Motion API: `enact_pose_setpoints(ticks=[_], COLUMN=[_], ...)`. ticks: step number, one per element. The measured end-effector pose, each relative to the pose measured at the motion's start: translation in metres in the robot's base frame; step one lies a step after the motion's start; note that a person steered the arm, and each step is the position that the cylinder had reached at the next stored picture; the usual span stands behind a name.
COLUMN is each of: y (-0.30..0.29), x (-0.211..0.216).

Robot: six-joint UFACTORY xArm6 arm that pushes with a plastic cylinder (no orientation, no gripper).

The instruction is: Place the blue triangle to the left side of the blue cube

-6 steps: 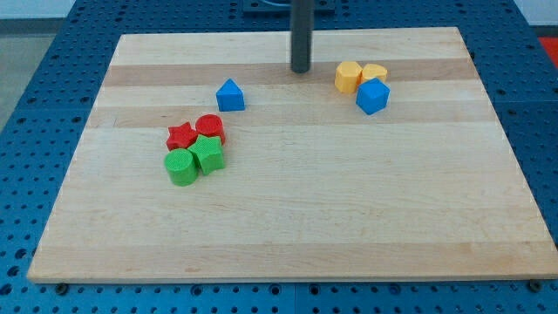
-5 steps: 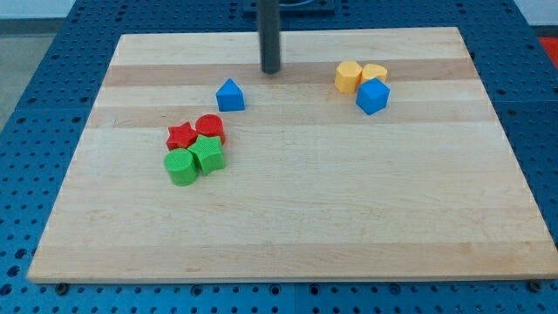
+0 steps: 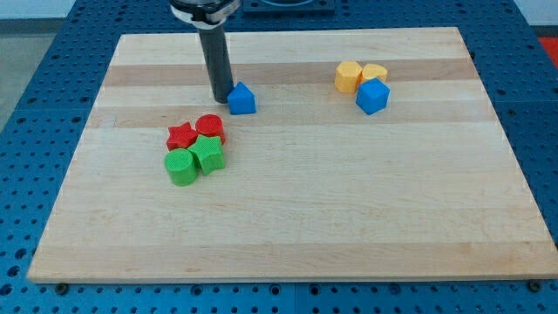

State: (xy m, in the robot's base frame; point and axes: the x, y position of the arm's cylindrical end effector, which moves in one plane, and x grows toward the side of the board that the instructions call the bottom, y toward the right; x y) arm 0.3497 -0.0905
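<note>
— One rod [image 3: 215,52], upright, reaching down from the view's top; my tip [image 3: 221,98] pressed against the blue triangle's [image 3: 241,99] left side. No hand to open or close, nothing held.

— And the blue cube [image 3: 372,96]?

— Well apart, toward the view's right on the surface [image 3: 349,201], touching two yellow blocks [image 3: 359,75]. No containers. Near the view's left, clustered: red star [image 3: 181,135], red cylinder [image 3: 211,127], green cylinder [image 3: 181,167], green block [image 3: 208,154].

Robot body: straight dark grey/black rod, smooth, cylindrical, w/ faint vertical sheen. Top end meets a wider black collar w/ a pale rim. My tip [image 3: 220,97] is blunt, same width as rod.
</note>
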Motion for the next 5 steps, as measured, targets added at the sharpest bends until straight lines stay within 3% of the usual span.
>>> enact_pose_setpoints(ticks=[3, 5], y=[0.053, 0.102], x=[0.059, 0.065])
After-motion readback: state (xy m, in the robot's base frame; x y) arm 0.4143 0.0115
